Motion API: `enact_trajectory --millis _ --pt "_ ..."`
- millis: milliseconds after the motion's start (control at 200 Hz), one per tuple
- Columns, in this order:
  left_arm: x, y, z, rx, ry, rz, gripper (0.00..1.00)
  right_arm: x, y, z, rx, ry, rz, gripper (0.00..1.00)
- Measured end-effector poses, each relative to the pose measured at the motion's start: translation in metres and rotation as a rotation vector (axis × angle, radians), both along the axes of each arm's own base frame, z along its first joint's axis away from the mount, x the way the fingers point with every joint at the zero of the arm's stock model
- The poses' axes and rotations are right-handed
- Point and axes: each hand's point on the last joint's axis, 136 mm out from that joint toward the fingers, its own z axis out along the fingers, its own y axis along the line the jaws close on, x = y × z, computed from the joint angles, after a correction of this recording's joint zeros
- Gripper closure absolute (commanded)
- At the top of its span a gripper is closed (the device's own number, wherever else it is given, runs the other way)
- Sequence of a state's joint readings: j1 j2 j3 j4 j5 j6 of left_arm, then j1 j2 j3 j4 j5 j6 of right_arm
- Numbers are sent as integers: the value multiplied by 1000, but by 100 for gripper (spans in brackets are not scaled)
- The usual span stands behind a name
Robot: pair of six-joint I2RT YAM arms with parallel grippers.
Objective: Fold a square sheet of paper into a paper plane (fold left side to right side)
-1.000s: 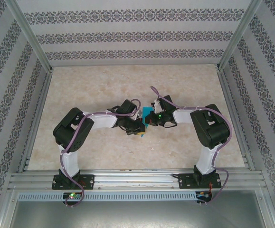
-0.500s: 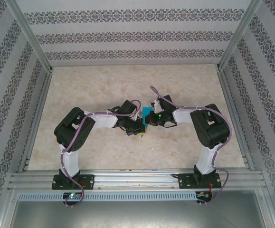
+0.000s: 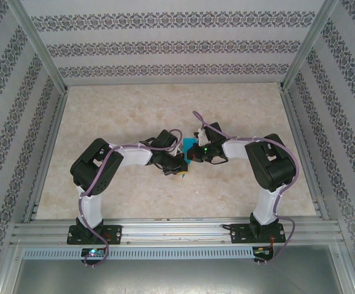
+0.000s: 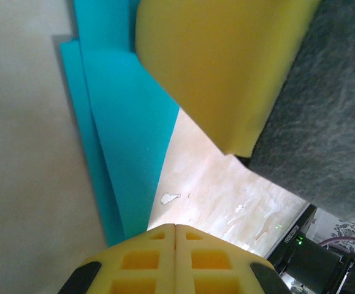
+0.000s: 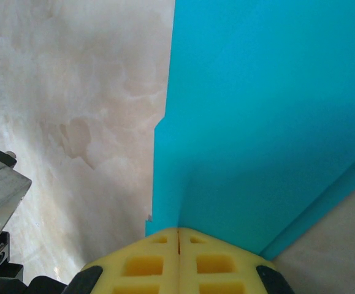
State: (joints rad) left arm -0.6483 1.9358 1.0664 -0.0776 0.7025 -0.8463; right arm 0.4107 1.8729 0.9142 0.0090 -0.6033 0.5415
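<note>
The square sheet of paper (image 3: 190, 146) is turquoise-blue and lies folded in layers on the table between the two arms. My left gripper (image 3: 181, 170) is shut, its yellow tips (image 4: 175, 228) down at the paper's (image 4: 125, 141) narrow end, right beside its edge. My right gripper (image 3: 194, 157) is shut too, its tips (image 5: 178, 231) resting on the paper (image 5: 257, 122) near a stepped layer edge. In the left wrist view a yellow fingertip (image 4: 226, 67) of the right gripper lies over the paper's far part. Nothing sits between either pair of jaws.
The beige marbled tabletop (image 3: 165, 110) is fenced by aluminium rails (image 3: 48, 147) and patterned walls. The two arm bases stand on the near rail (image 3: 177, 229). Cables loop over both forearms.
</note>
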Motion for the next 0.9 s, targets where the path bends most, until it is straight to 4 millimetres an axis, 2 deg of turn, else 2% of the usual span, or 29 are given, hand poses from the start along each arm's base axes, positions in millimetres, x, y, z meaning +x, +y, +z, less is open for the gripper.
enact_trajectory --millis 899 --pt "-3 5 -8 16 1 8 100 -1 0 -1 -9 -1 13 100"
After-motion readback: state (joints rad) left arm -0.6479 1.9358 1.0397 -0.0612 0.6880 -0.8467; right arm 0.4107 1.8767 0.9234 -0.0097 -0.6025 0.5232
